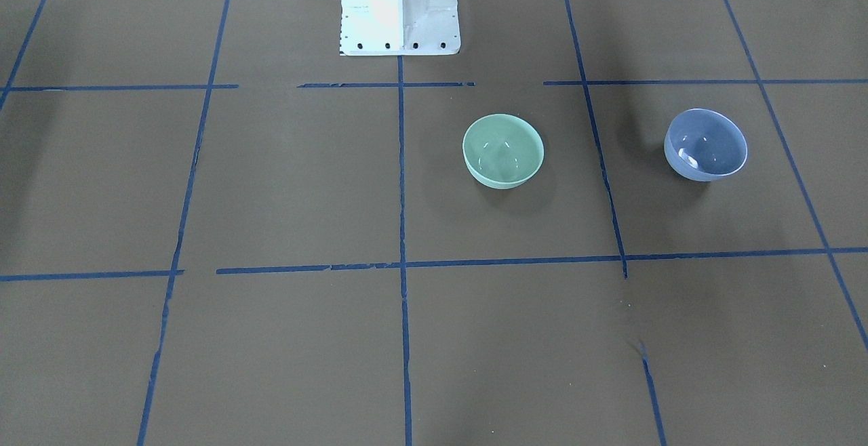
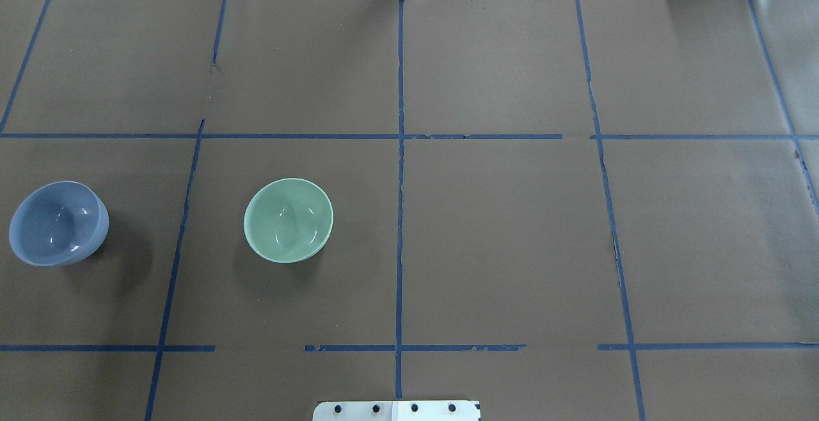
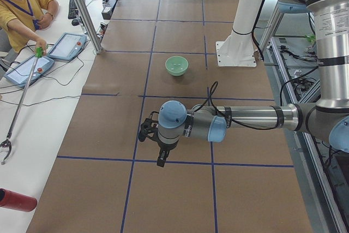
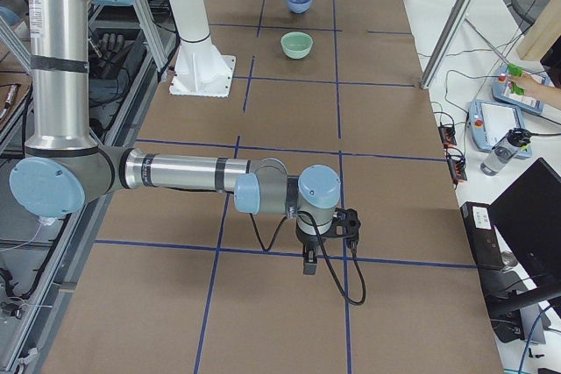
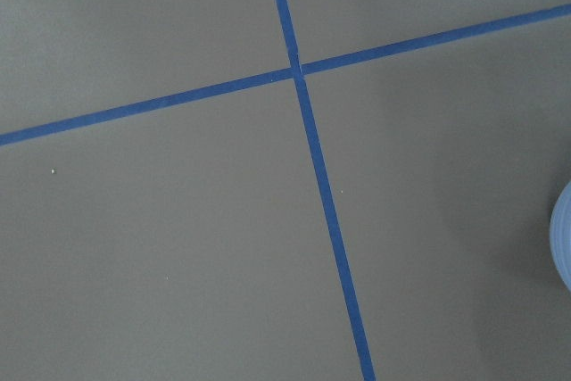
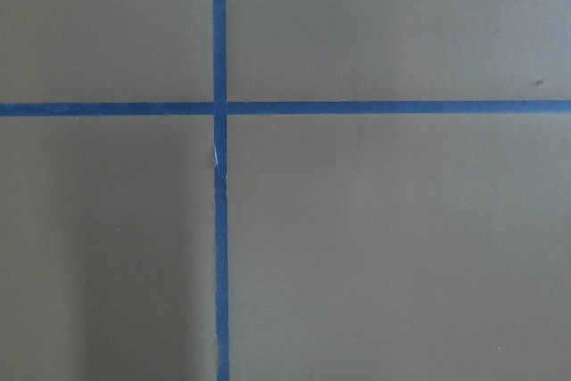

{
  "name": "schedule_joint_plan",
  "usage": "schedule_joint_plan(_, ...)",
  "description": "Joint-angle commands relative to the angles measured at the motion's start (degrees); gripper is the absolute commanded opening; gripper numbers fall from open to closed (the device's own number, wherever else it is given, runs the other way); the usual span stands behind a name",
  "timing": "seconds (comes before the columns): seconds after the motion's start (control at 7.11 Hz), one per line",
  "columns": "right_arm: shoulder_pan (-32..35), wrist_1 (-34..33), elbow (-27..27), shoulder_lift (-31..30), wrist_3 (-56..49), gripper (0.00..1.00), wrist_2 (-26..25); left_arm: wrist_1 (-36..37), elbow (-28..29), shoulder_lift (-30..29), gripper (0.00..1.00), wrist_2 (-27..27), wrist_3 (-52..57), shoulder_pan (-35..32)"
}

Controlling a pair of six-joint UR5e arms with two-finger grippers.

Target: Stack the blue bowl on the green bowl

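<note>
The blue bowl stands upright on the brown table, far to my left in the overhead view. The green bowl stands upright about a bowl's width and a half to its right. They are apart and both are empty. My left gripper shows only in the left side view, hovering above the table, and I cannot tell if it is open. The left wrist view catches the blue bowl's edge. My right gripper shows only in the right side view, far from both bowls, state unclear.
Blue tape lines divide the brown table into squares. The white robot base stands at the table's robot-side edge. An operator with a grabber stick and teach pendants sits beyond the table's far edge.
</note>
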Motion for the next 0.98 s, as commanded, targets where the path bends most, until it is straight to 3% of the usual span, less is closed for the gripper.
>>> schedule_joint_plan(0.0, 0.00, 0.00, 0.00, 0.00, 0.00, 1.00, -0.01, -8.18, 0.36, -0.15, 1.00, 0.58, -12.99, 5.45)
schedule_joint_plan(0.14, 0.00, 0.00, 0.00, 0.00, 0.00, 1.00, -0.01, -13.29, 0.46, -0.15, 1.00, 0.94, -22.36, 9.76)
schedule_joint_plan(0.42, 0.00, 0.00, 0.00, 0.00, 0.00, 1.00, 0.08, -22.08, 0.54, 0.28, 1.00, 7.32, -40.04, 19.78)
schedule_joint_plan(0.84, 0.00, 0.00, 0.00, 0.00, 0.00, 1.00, 0.08, -25.73, 1.07, 0.64, 1.00, 12.26, -52.39, 29.81)
